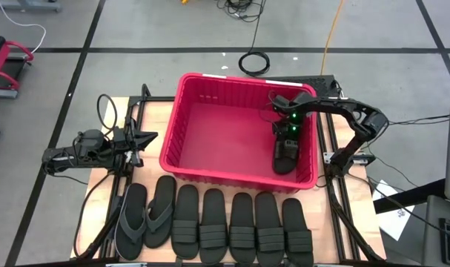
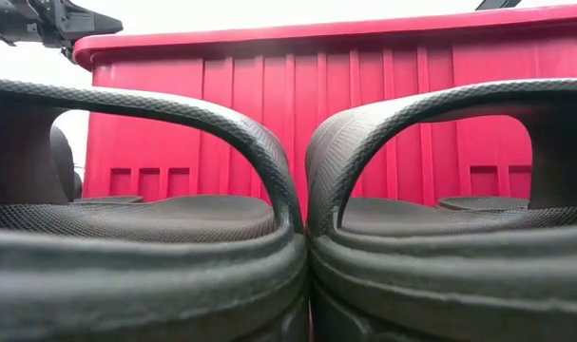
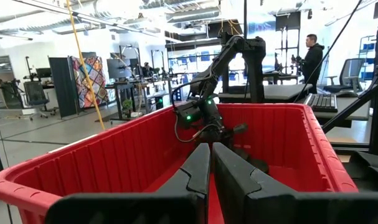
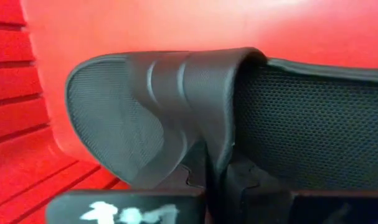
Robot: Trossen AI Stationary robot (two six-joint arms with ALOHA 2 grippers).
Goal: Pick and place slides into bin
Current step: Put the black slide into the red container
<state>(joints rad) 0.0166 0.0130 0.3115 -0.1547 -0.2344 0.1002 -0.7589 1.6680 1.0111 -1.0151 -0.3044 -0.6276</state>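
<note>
Inside the large rectangular red plastic bin, against its wall on the robot's right, the right hand hangs low over the floor with a black ribbed-strap rubber slide. The right wrist view shows that slide's wide strap in the middle of the frame, pinched between the two dark fingers, which stand narrow on it. By the look of it the sandal is being carried by the strap because that raised band is the one part a two-finger hand can close around, and it is brought close to the wall so the rest of the bin floor keeps room for more.

Seven more slides lie in a row on the table just in front of the bin: two dark grey thong flip-flops at the row's left end and five black ribbed-strap sandals beside them, soles down, straps up and easy to reach.

Beside the bin's left wall the left hand waits above the table's edge, its fingers drawn nearly together and holding nothing.
</note>
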